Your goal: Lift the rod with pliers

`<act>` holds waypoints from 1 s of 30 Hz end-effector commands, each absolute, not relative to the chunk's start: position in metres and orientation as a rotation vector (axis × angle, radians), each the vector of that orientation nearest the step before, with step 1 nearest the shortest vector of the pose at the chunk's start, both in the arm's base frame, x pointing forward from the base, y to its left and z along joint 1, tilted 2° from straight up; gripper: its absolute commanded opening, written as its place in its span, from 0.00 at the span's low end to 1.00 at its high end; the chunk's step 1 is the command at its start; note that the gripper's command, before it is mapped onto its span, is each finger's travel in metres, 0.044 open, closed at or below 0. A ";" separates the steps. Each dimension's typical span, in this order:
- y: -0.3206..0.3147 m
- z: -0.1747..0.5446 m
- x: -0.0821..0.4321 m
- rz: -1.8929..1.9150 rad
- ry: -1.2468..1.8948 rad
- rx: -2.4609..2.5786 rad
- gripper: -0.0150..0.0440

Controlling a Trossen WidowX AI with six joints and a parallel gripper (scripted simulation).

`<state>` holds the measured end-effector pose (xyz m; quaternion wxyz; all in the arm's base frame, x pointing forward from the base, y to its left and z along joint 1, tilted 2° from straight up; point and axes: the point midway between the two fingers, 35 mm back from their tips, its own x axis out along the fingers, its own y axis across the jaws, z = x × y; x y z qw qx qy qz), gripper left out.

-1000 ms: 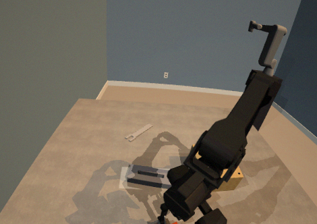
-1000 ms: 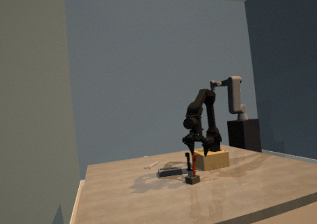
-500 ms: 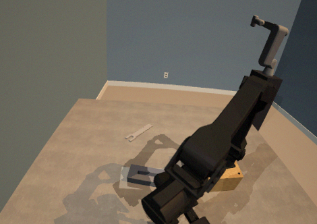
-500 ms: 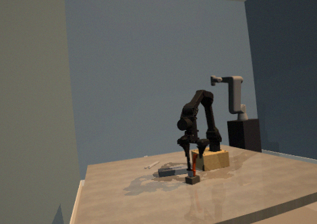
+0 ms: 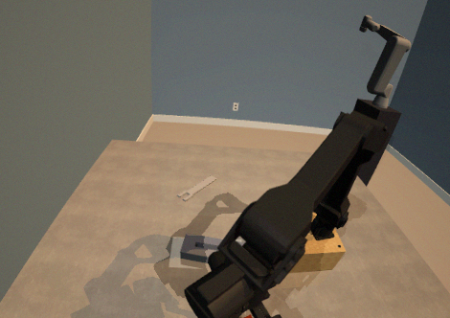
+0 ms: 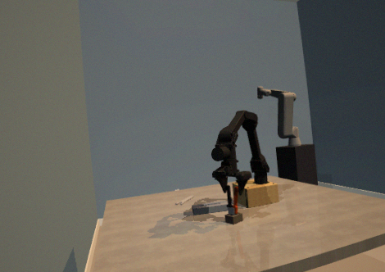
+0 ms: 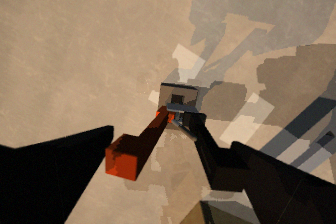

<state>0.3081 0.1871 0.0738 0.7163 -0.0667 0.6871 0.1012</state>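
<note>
The locking pliers stand upright in the dark holster (image 6: 233,219) (image 7: 165,92), jaws down. Their orange handle (image 6: 236,201) (image 7: 122,161) and black handle (image 6: 229,197) (image 7: 225,172) are spread apart. My gripper (image 6: 233,192) (image 7: 173,139) is open, pointing down over the holster, with its fingers on either side of the handle tops. The black handle is close to the right finger in the wrist view; contact cannot be told. The grey channel block (image 5: 192,255) (image 6: 209,208) (image 7: 301,125) lies beside the holster, with a narrow dark slot in its top. The rod cannot be made out.
A wooden box (image 5: 323,255) (image 6: 263,195) (image 7: 191,215) stands under the arm's base. A pale forked flat piece (image 5: 203,186) (image 6: 186,200) lies behind the channel block. A pale sheet (image 5: 175,254) shows under the block. A grey arm (image 5: 386,64) (image 6: 286,115) stands on a dark pedestal beyond the table.
</note>
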 end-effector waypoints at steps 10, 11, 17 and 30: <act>0.188 0.050 0.307 0.226 1.532 -0.153 1.00; 0.188 0.049 0.307 0.226 1.532 -0.153 1.00; 0.188 0.049 0.307 0.226 1.532 -0.153 0.99; 0.188 0.049 0.307 0.226 1.532 -0.153 0.96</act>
